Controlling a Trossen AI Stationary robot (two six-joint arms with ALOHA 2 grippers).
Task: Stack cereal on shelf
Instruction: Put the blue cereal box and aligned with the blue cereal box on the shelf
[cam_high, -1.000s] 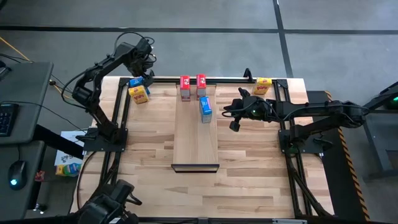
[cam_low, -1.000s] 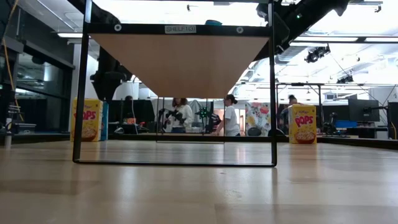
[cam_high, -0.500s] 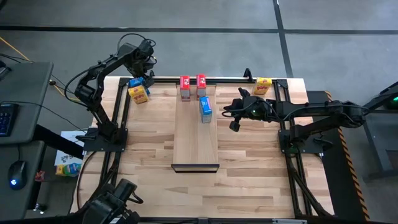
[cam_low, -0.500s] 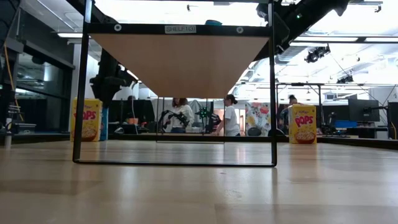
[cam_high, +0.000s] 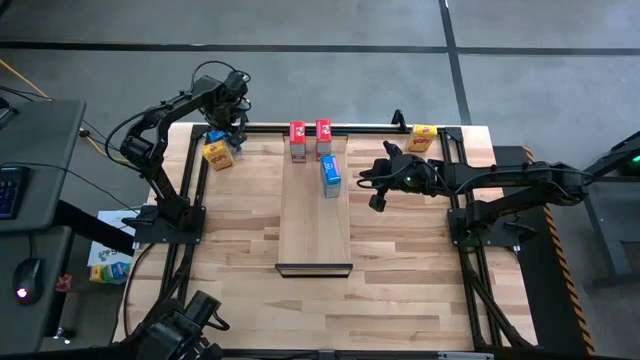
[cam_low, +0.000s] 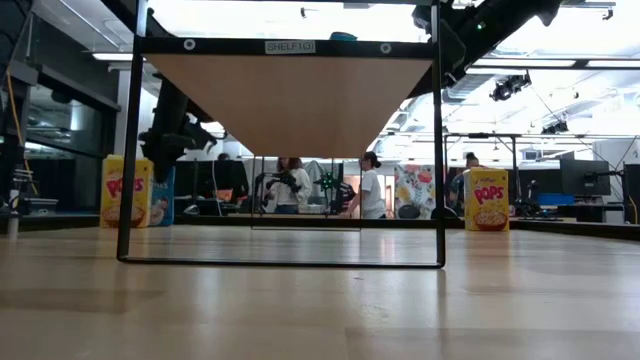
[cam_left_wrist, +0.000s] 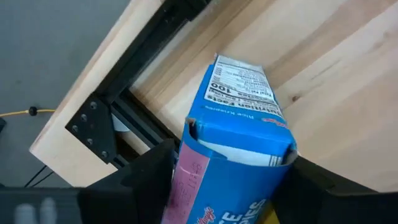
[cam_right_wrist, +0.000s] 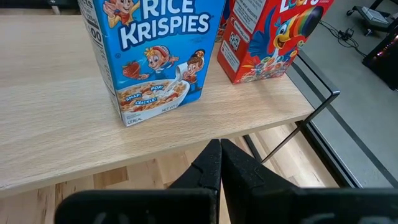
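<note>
My left gripper (cam_high: 224, 124) is at the table's far left corner, closing on a blue cereal box (cam_left_wrist: 239, 149) that stands beside a yellow box (cam_high: 217, 154). The shelf (cam_high: 315, 215) is a pale board raised on a black frame. Two red boxes (cam_high: 297, 140) (cam_high: 323, 136) stand at its far end, and another blue box (cam_high: 330, 175) stands just nearer. A second yellow box (cam_high: 423, 137) stands at the far right corner. My right gripper (cam_high: 376, 200) hovers shut just right of the shelf, facing the blue box (cam_right_wrist: 152, 53) and a red box (cam_right_wrist: 270, 40). My left gripper is closing on the blue cereal box near its top end (cam_left_wrist: 236, 146), one finger (cam_left_wrist: 146, 183) at each broad face. It comes from above, slanting down. In the low view the box (cam_low: 161, 196) seems to stand on the table.
The shelf's black frame (cam_low: 128, 150) stands on the butcher-block tabletop, and its dark lip (cam_high: 314, 268) is at the near end. Black rails run along the table's far edge and its sides. People and equipment show in the room beyond the far edge.
My left gripper has come down over the blue box at the far left corner. The yellow box beside it has slid a little toward the table's left edge and turned slightly, so more of the blue box shows in the low view.
</note>
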